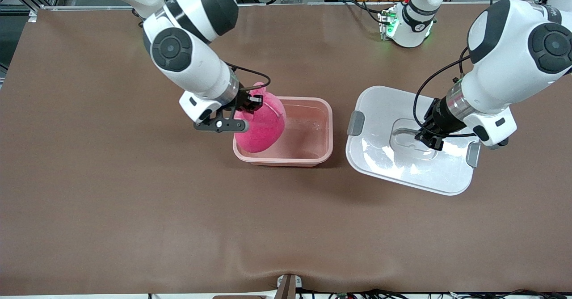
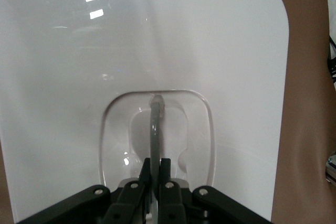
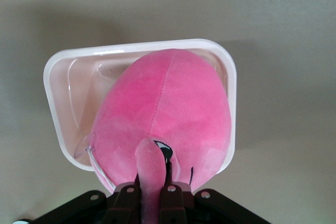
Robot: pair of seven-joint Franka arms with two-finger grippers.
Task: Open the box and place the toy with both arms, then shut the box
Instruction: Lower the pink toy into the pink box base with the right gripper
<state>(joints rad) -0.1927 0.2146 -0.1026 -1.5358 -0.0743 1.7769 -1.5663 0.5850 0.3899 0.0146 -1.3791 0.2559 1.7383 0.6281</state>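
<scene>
Now the box (image 1: pixel 308 129) stands open mid-table, brown cloth (image 1: pixel 134 227) bare all round it. Beside it, toward the left arm's end, its lid (image 1: pixel 384 156) hangs in the air. The right gripper (image 1: pixel 248 107) pinches a flap of the toy (image 1: pixel 261 127), which hangs in the air above the box at one end. The left gripper (image 1: pixel 431 139) is clamped on the lid's handle (image 2: pixel 155 129).

The toy (image 1: pixel 261 127) hangs over the open box (image 1: pixel 313 156) at the right arm's end; the box is still empty. A bare strip of counter (image 1: pixel 339 174) shows between box and lid (image 1: pixel 380 156).
</scene>
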